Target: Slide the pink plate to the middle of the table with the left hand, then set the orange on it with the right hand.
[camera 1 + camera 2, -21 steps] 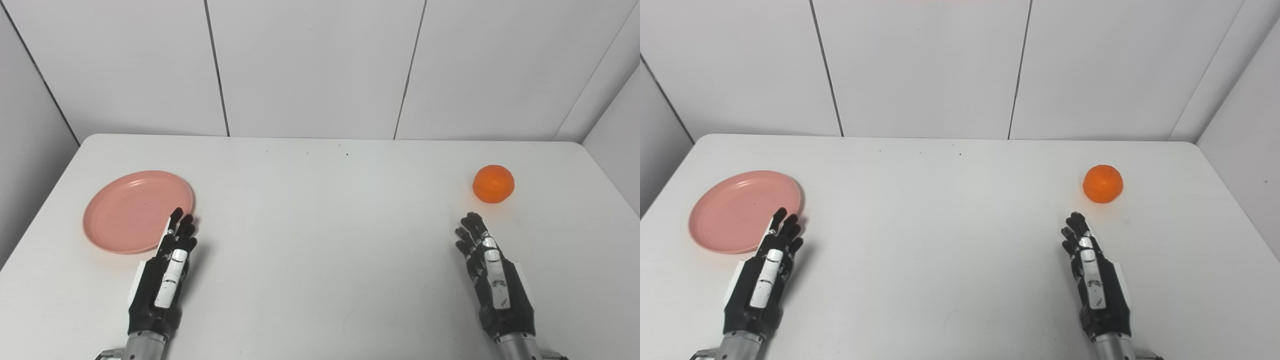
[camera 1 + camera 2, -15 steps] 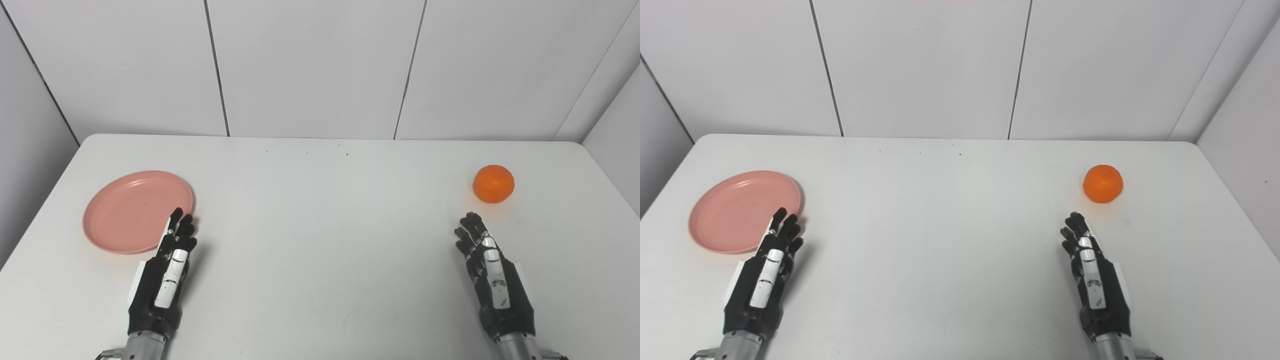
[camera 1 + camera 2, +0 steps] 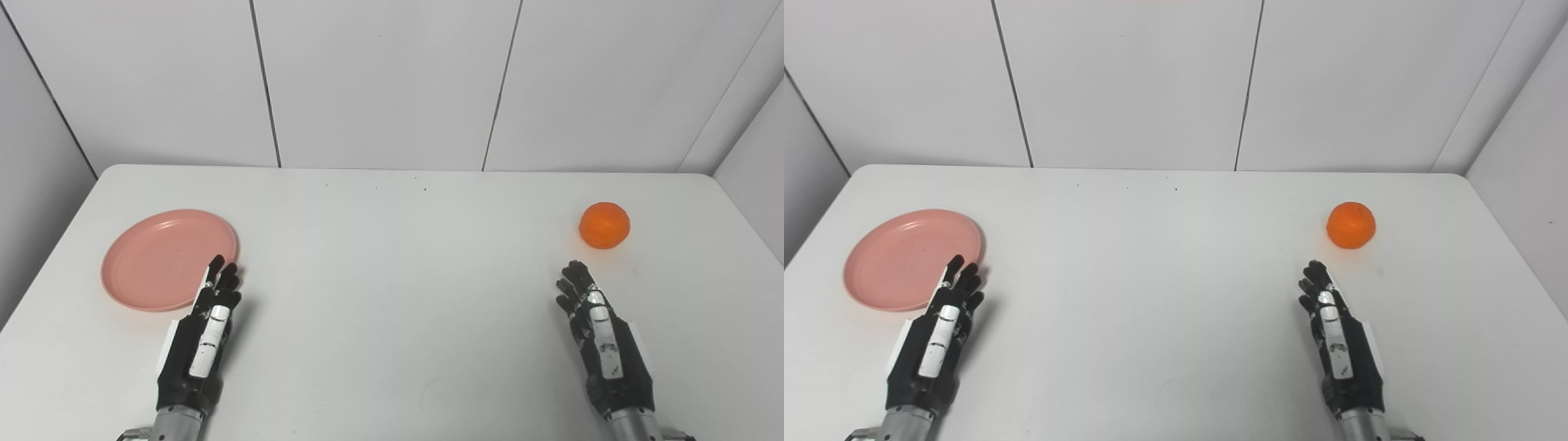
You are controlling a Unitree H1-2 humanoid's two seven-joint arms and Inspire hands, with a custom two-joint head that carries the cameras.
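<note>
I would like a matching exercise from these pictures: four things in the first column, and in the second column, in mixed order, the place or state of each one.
Column 1:
1. pink plate
2. orange
3. left robot hand
4. right robot hand

Column 2:
A. open, fingertips just short of the fruit
B. far right of the table, held by nothing
C. open, fingertips over the near right rim of the dish
D. left side of the table, nothing on it

Pairs: 1-D, 2-B, 3-C, 4-A

pink plate [image 3: 160, 257] smooth matt plastic; orange [image 3: 604, 225] dimpled skin; table [image 3: 392, 257] smooth matt white
</note>
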